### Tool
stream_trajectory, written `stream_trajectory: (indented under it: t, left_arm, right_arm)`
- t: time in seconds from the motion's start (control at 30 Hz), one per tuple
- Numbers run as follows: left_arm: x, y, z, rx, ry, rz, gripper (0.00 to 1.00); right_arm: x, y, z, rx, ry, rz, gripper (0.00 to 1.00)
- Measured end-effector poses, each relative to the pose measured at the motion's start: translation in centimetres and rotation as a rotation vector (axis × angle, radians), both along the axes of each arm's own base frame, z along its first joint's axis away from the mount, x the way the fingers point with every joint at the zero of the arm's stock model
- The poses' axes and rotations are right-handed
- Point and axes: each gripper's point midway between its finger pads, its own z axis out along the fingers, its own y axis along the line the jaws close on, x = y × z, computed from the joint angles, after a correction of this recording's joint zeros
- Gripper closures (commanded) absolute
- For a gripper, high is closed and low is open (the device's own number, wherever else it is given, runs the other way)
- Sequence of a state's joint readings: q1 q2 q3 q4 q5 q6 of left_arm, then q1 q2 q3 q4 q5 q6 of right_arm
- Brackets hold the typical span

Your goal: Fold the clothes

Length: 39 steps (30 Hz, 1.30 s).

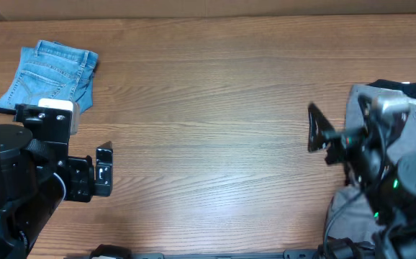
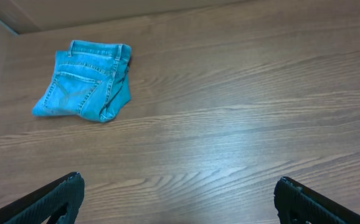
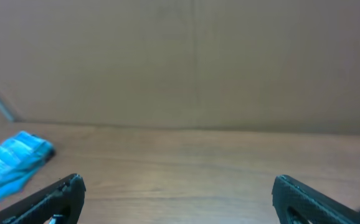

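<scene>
The clothes, a pair of light blue denim jeans point(image 1: 53, 75), lie folded into a compact bundle at the far left corner of the wooden table, with a stitched back pocket facing up. In the left wrist view the jeans point(image 2: 86, 81) sit well ahead and to the left of the fingers. They show as a blue bundle point(image 3: 12, 165) at the left edge of the right wrist view. My left gripper point(image 1: 104, 171) hovers open near the front left, apart from the jeans. At the right, my right gripper point(image 1: 322, 140) is open and empty. Both grippers' jaws stand wide over bare wood point(image 2: 179, 186) point(image 3: 179, 185).
A heap of grey and dark garments point(image 1: 409, 122) lies at the right edge, beneath the right arm. A brown cardboard wall point(image 3: 192, 62) closes the table's far side. The left arm's black body point(image 1: 6, 187) fills the front left corner.
</scene>
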<state>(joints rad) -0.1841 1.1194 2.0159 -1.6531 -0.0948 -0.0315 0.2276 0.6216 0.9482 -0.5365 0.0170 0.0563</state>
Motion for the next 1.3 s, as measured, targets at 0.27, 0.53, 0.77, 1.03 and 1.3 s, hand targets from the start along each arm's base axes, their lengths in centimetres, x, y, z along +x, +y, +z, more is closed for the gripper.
stream_trajectory:
  t: [0.27, 0.53, 0.77, 1.03, 1.3]
  left_arm:
    - [0.0, 0.0, 0.0, 0.0, 0.0, 0.0, 0.0]
    - [0.0, 0.0, 0.0, 0.0, 0.0, 0.0, 0.0]
    - [0.0, 0.0, 0.0, 0.0, 0.0, 0.001, 0.0]
    - [0.0, 0.0, 0.0, 0.0, 0.0, 0.001, 0.0]
    - [0.0, 0.0, 0.0, 0.0, 0.0, 0.0, 0.0]
  right_arm:
    - [-3.1, -1.9, -5.8, 0.025, -0.147, -0.054, 0.0]
    - [-3.5, -1.9, -10.7, 0.044, -0.228, -0.052, 0.0]
    - [-1.9, -1.3, -15.2, 0.042, -0.2, -0.035, 0.0]
    - [-1.3, -0.9, -18.2, 0.037, -0.169, -0.018, 0.0]
    - [-1.3, -0.9, -19.4, 0.028, -0.121, -0.016, 0.0]
